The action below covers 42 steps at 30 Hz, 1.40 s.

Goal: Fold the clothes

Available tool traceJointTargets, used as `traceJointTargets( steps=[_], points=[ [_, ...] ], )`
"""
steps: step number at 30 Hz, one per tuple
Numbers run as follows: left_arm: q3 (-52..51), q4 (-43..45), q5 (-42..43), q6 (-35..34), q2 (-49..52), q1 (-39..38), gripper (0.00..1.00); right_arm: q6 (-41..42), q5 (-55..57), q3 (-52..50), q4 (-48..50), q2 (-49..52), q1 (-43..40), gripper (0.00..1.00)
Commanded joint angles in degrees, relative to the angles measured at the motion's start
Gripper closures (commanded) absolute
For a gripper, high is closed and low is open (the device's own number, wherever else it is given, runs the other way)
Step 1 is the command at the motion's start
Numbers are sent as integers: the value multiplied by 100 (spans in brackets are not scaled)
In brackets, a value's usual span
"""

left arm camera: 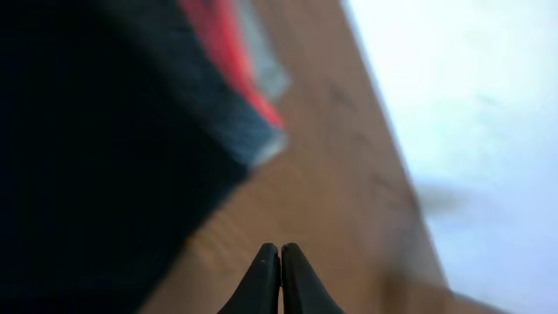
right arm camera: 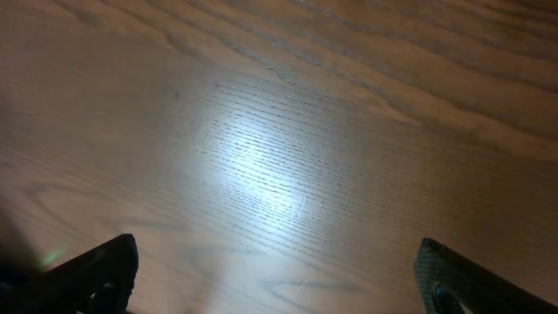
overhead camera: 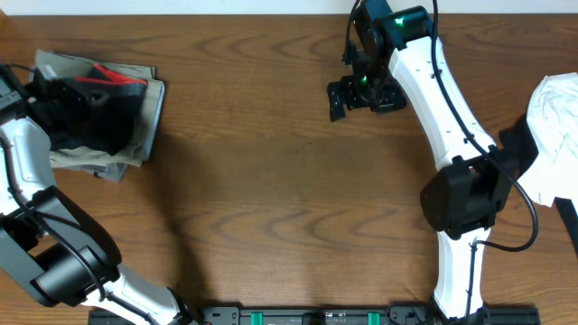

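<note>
The black leggings (overhead camera: 86, 117) lie folded in a bundle at the far left of the table, red-and-grey waistband (overhead camera: 116, 76) on top, resting on the khaki trousers (overhead camera: 126, 153). In the blurred left wrist view the leggings (left arm camera: 96, 148) fill the left side, with the waistband (left arm camera: 235, 61) above. My left gripper (left arm camera: 280, 257) is shut and empty over the bundle; in the overhead view it sits at the frame's left edge (overhead camera: 20, 83), mostly hidden. My right gripper (overhead camera: 348, 97) is open and empty above bare table at the back centre; its fingers (right arm camera: 275, 270) frame only wood.
A white garment (overhead camera: 555, 126) lies at the table's right edge beside the right arm's elbow. The wooden table (overhead camera: 271, 199) spans the view. The table's far edge meets a pale surface in the left wrist view (left arm camera: 471, 131).
</note>
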Motion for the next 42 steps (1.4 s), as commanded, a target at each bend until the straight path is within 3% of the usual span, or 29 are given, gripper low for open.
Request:
traceJointTargets(
  steps=[1,12,16,21,25,31,42],
  points=[
    [-17,-118,-1047,326,111,-17,94,-55,11,94,13,-133,-26,1],
    [-17,337,-1620,1290,1180,83,94,-55,11,94,-22,-133,-26,1],
    [-17,595,-1178,1300,1403,251,94,-61,13,94,-57,-133,-26,1],
    [-17,1088,238,1429,1058,483,94,-59,13,94,-55,-133,-26,1],
    [-17,1316,420,1473,514,531,94,-59,11,94,-57,-133,-26,1],
    [-17,1727,-173,1471,269,553,94,-57,11,94,-55,-133,-26,1],
    [-17,1794,-1827,1803,1110,564,94,-59,15,94,-203,-133,-28,1]
  ],
)
